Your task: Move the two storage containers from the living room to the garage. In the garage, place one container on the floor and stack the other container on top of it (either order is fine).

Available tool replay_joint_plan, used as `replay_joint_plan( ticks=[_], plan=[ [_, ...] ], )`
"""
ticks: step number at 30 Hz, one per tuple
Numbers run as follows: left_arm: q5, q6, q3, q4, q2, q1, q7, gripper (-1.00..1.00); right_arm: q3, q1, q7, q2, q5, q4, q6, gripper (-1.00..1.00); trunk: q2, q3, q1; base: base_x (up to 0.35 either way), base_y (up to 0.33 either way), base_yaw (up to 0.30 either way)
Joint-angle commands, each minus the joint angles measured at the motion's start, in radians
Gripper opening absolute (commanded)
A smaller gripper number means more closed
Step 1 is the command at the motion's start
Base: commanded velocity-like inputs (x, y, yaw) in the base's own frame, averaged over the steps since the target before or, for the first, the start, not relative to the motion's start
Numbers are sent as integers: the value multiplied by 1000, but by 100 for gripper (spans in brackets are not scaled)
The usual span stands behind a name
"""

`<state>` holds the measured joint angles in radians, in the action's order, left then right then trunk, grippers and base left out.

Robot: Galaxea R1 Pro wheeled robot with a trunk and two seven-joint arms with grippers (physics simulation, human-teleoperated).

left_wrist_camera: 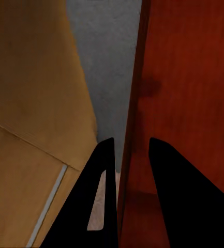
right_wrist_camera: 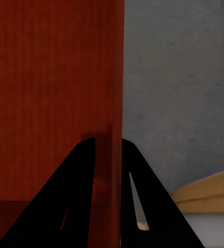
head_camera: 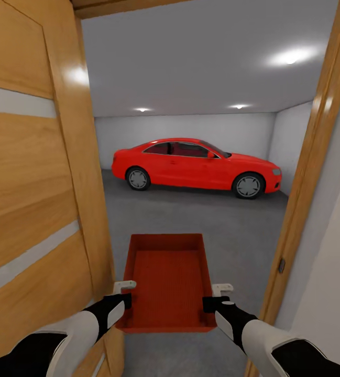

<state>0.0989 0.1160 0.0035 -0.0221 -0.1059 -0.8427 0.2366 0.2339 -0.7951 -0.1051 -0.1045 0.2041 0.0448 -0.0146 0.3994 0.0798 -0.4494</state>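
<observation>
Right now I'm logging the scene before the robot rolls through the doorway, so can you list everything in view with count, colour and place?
Orange-red rectangular lidless storage container: one, held level between both grippers, in the doorway.
Red two-door car: one, parked side-on at the far garage wall.
Dark grey concrete floor: garage, ahead and below the container.
Pale grey garage walls: behind and right of the car.
Ceiling lights: three, white, glowing.
Light wood door with pale stripes: one, open, on the left.
Wood door frame: on the right.
Left gripper: black, jaws closed over the container's left wall.
Right gripper: black, jaws closed over the right wall.
</observation>
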Motion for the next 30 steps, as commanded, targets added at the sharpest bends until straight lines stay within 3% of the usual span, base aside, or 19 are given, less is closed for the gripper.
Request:
replay_joint_plan(
  ticks=[1, 9, 30],
  plan=[
    [-7, -6, 18, -6, 6, 0, 12, -100, -4, 0, -5, 0, 15, -3, 0, -100, 1, 0, -1, 201, 176, -225],
    [-7, -6, 18, -6, 6, 0, 12, -100, -4, 0, -5, 0, 15, -3, 0, -100, 1, 0, -1, 175, 155, -225],
    [-7, -6, 18, -7, 6, 0, 12, -100, -4, 0, -5, -1, 15, -3, -1, -100, 1, 0, -1, 4, 4, -221]
  ],
)
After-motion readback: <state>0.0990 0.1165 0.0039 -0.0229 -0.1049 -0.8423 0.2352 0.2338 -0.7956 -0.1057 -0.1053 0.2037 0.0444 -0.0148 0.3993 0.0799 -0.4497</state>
